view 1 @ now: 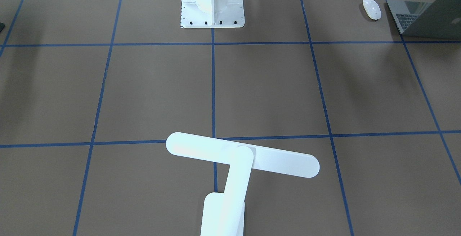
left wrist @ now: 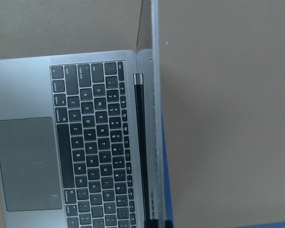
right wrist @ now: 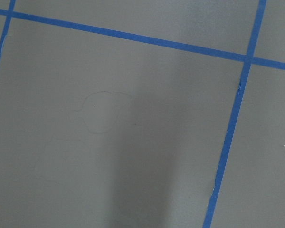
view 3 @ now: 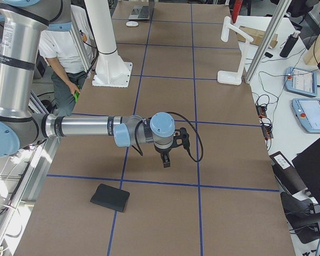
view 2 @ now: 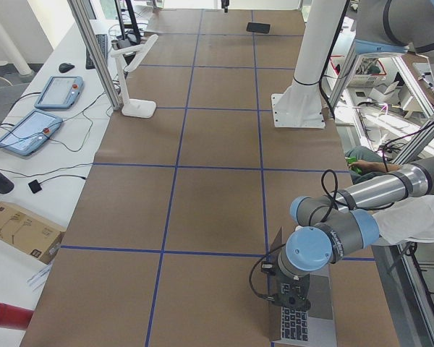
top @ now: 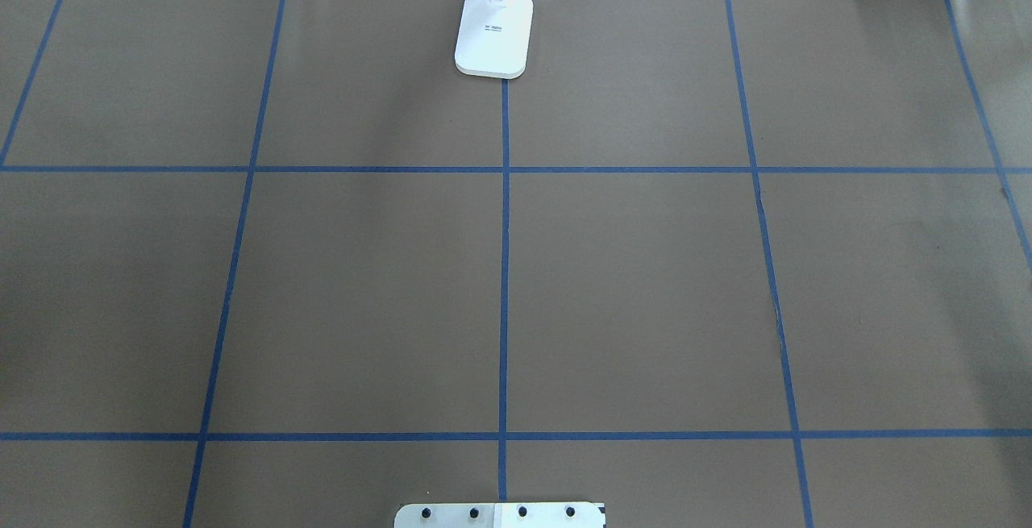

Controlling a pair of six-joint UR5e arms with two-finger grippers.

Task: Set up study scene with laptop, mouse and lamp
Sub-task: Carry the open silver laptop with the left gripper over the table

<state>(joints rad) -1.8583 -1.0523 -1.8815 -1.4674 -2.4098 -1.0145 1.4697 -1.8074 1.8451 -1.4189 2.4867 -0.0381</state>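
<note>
The laptop (view 1: 425, 16) stands open at the robot's left end of the table, keyboard (left wrist: 95, 142) and trackpad up, its lid (left wrist: 155, 118) edge-on in the left wrist view. My left gripper (view 2: 291, 298) is closed on the edge of that lid. The white mouse (view 1: 371, 9) lies beside the laptop. The lamp (view 1: 241, 156) stands at the far middle edge on its base (top: 493, 32). My right gripper (view 3: 166, 161) points down over bare table, open.
A flat black mat (view 3: 110, 197) lies near the right arm's end of the table. The white robot pedestal (view 1: 212, 1) stands at the near middle edge. A person (view 3: 69, 48) stands behind the robot. Tablets and cables lie beyond the far edge.
</note>
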